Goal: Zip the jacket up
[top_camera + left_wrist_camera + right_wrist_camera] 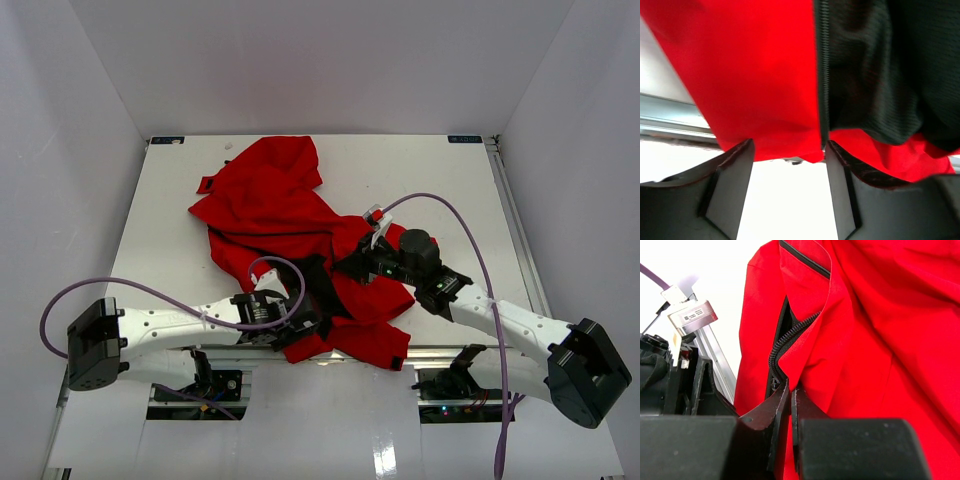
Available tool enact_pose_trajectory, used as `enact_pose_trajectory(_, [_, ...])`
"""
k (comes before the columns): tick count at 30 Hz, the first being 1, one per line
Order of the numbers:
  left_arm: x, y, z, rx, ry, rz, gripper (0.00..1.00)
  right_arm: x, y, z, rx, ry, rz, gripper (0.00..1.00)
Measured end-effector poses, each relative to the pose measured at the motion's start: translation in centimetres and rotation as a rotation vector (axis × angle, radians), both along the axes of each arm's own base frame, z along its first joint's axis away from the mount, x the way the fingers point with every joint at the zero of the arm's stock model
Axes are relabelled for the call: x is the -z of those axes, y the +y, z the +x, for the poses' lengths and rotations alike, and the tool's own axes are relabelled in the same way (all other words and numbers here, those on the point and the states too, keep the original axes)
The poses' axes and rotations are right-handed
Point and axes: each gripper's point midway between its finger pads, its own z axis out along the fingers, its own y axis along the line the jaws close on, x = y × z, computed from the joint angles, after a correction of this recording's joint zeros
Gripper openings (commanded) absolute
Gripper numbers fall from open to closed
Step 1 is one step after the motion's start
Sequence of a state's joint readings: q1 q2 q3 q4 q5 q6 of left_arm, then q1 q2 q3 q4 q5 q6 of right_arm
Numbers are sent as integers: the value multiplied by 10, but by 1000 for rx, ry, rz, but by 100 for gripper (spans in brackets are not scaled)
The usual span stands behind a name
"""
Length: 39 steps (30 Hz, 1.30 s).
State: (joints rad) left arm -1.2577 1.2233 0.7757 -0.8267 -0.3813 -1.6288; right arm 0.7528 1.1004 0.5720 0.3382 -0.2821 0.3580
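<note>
The right gripper (789,390) is pinched shut at the lower end of the zipper (790,334), its two fingers pressed almost together where the coiled teeth run out. The wrist view does not show whether they hold the slider or only the tape beside it. The grip looks meant to anchor that end of the zipper so that the track can be worked along.

The left gripper (788,147) stands wide on the near side of the zipper. The red hem (770,142) hangs at its fingertips, unclamped, and the zipper line meets the inner edge of one finger. It appears placed to take the bottom edge and pull the track taut.

Beside the zipper the front panel falls open onto the black lining (880,75), so the closing is judged hardly begun.

Outward from the zipper, the jacket (270,200) lies crumpled across the middle of the white tabletop (170,200). Most of its red bulk lies on the far side of the zipper, and its lower edge droops over the near rim between the two arms. Slack fabric bunched along the teeth could jam the slider.
</note>
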Motion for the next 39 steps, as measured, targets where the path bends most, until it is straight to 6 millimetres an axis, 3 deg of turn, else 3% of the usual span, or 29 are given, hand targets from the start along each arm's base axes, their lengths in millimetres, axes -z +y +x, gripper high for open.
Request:
enact_pose_trajectory(6, [2,-12,-1,6,-14,-34,67,0,0,0,-1,0,0,8])
enact_pose_trajectory(14, [29,-17,-5,2,29,19,58,5,-2,-2,0,7,-6,8])
enact_pose_trajectory(20, [42,-12,-9,-23,50,26,32,4,-2,-2,4,3,-6,8])
enact_pose_trajectory(26, [45,-8,-10,-35,50,22,17,5,-3,-1,8,2,-8,8])
enact_pose_trajectory(28, [43,-9,-10,-34,42,7,22,5,-3,-1,8,2,-8,8])
enact_pose_trajectory(32, [39,-10,-9,-30,25,-10,50,6,-3,-1,8,3,-9,8])
enact_pose_trajectory(39, [38,-12,-11,-16,5,-4,59,10,-4,-2,10,10,-16,8])
